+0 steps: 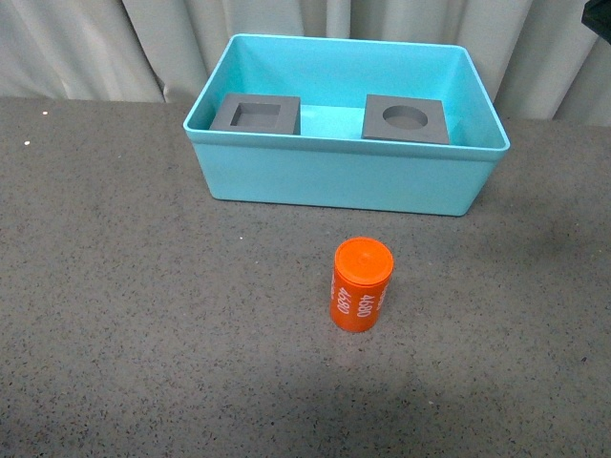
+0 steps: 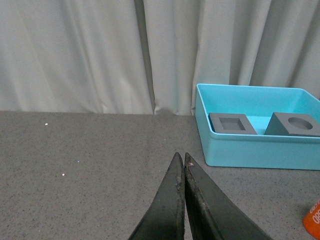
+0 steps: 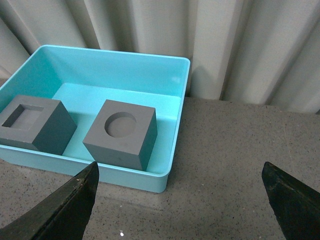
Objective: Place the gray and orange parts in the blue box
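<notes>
The turquoise blue box (image 1: 344,176) stands at the back of the table. Inside it sit the gray cube with a square recess (image 1: 256,114) on the left and the gray cube with a round recess (image 1: 407,119) on the right. The orange cylinder (image 1: 362,284) with white digits stands upright on the table in front of the box. Only a bit of my right gripper shows in the front view. My left gripper (image 2: 181,157) is shut and empty, left of the box (image 2: 250,150). My right gripper (image 3: 180,172) is open and empty, by the box's near right corner (image 3: 162,182), with both cubes (image 3: 121,132) in view.
The table is dark speckled gray (image 1: 143,315). Pale curtains (image 1: 115,48) hang behind the box. A sliver of the orange cylinder (image 2: 314,220) shows at the edge of the left wrist view.
</notes>
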`<state>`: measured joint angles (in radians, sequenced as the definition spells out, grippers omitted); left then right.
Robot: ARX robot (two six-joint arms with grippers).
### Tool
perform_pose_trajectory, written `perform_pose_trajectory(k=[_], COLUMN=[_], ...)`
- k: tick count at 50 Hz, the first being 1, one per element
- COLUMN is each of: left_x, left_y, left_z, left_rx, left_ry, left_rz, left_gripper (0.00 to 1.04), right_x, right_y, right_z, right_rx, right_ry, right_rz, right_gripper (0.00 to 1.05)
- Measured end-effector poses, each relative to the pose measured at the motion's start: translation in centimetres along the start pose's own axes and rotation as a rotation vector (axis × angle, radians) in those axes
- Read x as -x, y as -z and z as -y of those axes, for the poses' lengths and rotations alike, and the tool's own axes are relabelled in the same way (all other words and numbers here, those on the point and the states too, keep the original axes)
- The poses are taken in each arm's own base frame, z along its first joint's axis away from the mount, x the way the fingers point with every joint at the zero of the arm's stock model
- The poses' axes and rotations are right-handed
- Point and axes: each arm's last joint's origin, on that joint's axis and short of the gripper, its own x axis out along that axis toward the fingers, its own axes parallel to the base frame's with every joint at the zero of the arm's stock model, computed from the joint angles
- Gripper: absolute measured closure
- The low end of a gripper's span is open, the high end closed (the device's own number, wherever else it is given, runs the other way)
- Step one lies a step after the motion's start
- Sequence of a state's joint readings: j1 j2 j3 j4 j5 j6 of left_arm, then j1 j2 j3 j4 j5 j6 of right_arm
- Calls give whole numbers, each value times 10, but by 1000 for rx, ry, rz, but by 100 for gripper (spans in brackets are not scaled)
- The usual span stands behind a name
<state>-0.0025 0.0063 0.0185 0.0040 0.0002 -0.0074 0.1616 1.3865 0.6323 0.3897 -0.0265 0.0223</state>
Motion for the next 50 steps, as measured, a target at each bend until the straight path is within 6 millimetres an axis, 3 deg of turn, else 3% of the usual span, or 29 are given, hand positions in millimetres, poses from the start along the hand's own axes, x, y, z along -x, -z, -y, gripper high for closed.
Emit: perform_pose_trajectory(k=[5, 9, 13, 19, 28, 50], left_x=[0, 0, 0, 0, 0, 0], left_y=[0, 0, 0, 0, 0, 0], left_z=[0, 0, 0, 0, 0, 0], left_rx=[0, 0, 0, 0, -3, -3], left_ry=[0, 0, 0, 0, 0, 0], left_rz=[-1, -1, 0, 0, 0, 0], left_gripper=[99, 81, 63, 36, 5, 7], right_x=[0, 0, -3, -17, -35, -66], right_y=[0, 0, -1, 6, 12, 30], right_z=[0, 0, -7, -29, -60, -100], right_rx=[0, 27, 188, 273, 292, 347], right_ry=[-1, 33, 70, -133, -373, -513], right_rz=[1, 27, 105, -64, -291, -550], right_gripper=[10, 10, 10, 10, 10, 10])
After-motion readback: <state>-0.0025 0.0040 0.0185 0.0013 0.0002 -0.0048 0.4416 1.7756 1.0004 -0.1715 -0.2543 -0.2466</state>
